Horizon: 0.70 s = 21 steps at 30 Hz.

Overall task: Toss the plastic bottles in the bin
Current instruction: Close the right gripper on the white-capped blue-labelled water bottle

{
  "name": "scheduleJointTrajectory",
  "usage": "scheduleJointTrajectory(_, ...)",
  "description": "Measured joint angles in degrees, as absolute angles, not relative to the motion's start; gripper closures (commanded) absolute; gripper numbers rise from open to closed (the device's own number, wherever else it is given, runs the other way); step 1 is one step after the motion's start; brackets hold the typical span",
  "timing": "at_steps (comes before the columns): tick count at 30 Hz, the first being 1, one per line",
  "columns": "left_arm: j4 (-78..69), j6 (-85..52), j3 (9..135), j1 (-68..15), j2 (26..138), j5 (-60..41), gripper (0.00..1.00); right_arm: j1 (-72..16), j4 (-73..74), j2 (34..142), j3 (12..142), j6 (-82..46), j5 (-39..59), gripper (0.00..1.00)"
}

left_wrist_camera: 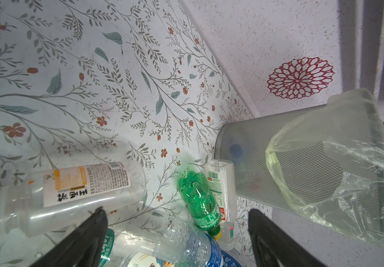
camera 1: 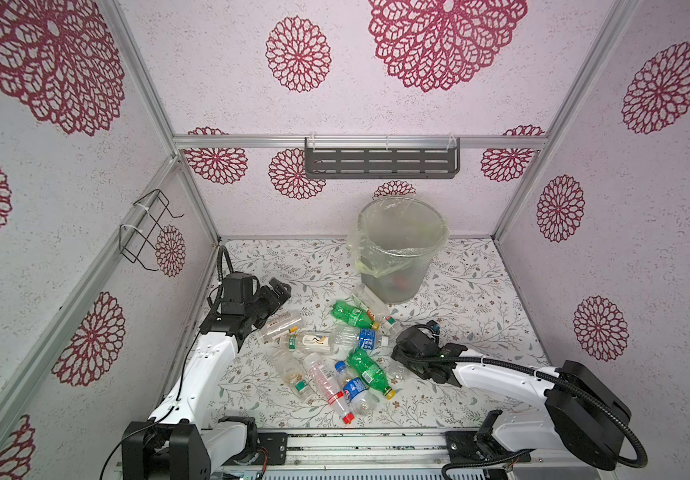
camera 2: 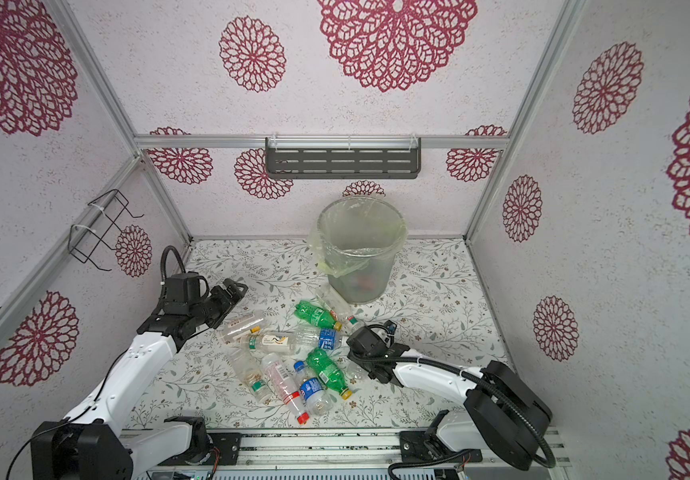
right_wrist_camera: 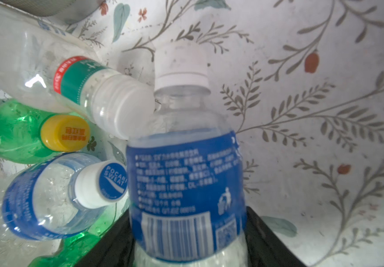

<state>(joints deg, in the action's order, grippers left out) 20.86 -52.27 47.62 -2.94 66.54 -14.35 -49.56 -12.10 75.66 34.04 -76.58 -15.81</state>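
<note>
In both top views we see the bin (camera 1: 397, 270) upper centre, with the plastic bottles (camera 1: 366, 368) heaped on their sides just below it. Centre left, the left gripper (camera 1: 280, 290) gapes empty. Right of the heap, the right gripper (right_wrist_camera: 188, 217) presses both sides of a blue-labelled bottle (right_wrist_camera: 184, 175). We judge its thin plastic may buckle and slip, or drag neighbours touching its shoulder. Its long axis runs along the fingers, white cap away from the wrist.

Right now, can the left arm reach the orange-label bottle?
Probably yes. The left gripper is open and close to the orange-label bottle, which lies flat with nothing on top of it or between the two.
</note>
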Motion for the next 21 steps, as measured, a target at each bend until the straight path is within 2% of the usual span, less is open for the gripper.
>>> scheduleJointTrajectory(4, 20.9, -52.3, 47.1, -2.8, 66.5, -14.3, 0.03, -49.6, -11.2, 75.5, 33.8, -76.7, -16.0, 0.40)
scheduleJointTrajectory(21, 20.9, -52.6, 46.9, -0.7, 67.4, -15.9, 0.03, -49.6, -20.8, 62.9, 32.8, -76.1, -20.4, 0.44)
